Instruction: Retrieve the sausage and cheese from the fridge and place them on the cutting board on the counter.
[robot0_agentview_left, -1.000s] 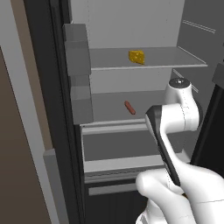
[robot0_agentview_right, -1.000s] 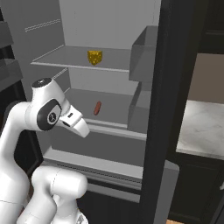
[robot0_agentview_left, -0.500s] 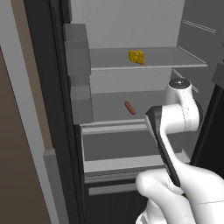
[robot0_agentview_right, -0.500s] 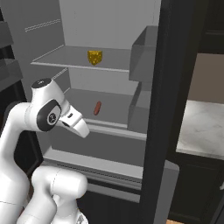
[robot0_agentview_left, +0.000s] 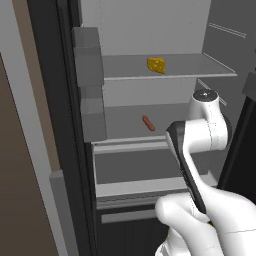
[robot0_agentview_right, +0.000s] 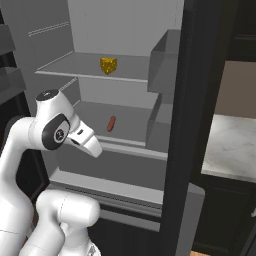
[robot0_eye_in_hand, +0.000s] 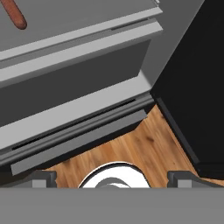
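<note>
The hand (robot0_eye_in_hand: 112, 178) hung wide open and empty before the fridge (robot0_agentview_left: 150, 165). The sausage (robot0_eye_in_hand: 15, 15) lay well beyond it on a shelf, with the cheese (robot0_agentview_left: 156, 65) one shelf higher. No legible writing appeared.

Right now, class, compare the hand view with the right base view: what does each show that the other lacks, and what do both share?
Hand view alone: the wooden floor below the fridge, and the dark finger tips at the bottom edge, set wide apart.

Right base view alone: the cheese on the upper shelf, the door bins, the marbled counter to the right, and the white arm.

Both: the open fridge with its grey interior, and the sausage lying on the lower shelf.
</note>
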